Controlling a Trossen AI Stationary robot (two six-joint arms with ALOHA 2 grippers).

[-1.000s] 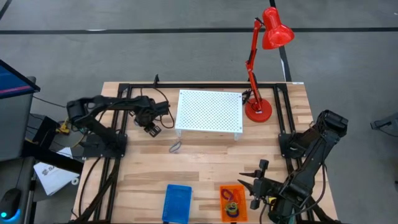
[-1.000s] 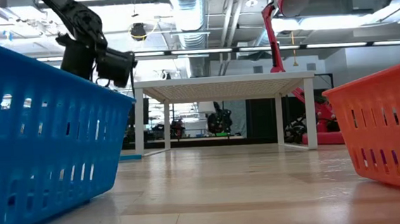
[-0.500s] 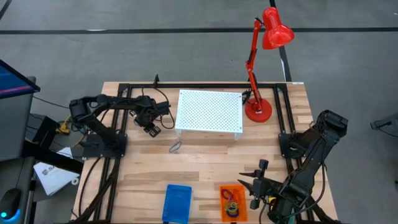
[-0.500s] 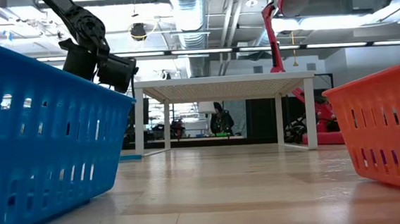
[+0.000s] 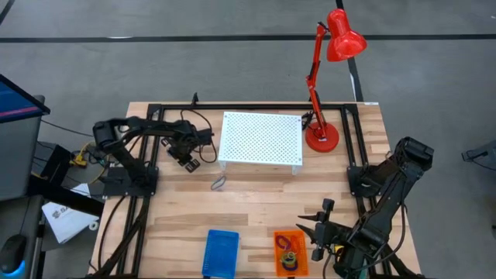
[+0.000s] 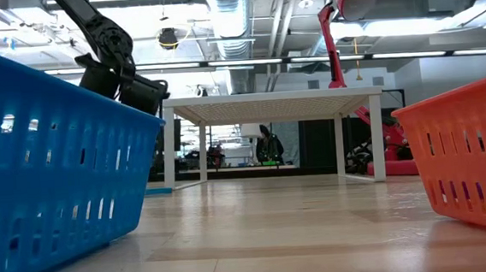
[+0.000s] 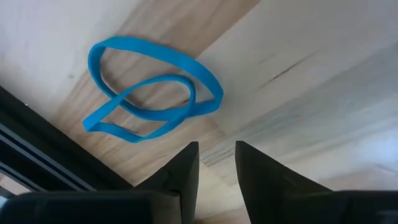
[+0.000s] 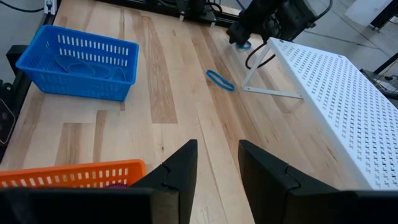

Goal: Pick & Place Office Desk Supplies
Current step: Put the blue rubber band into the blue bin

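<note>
Left gripper [image 7: 216, 167]: jaws a narrow gap apart, empty, poised over the desk [image 7: 323, 93].
Blue loop [image 7: 152, 93]: flat, twisted, just ahead of the jaws.
Risk: jaws this narrow may skid over the loop or snag one strand.
Clearance: black frame rail [image 7: 37, 155] close beside; white perforated stand [image 5: 261, 139] near.
Right gripper [image 8: 217, 163]: jaws parted, empty, waiting by the orange basket [image 8: 68, 172].

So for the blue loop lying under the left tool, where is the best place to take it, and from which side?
Probably from straight above. The blue loop lies flat on the table, folded over itself. Pinch where its two strands cross near the middle, one finger on each side; the strands are thin, so the tips must reach the wood.
</note>
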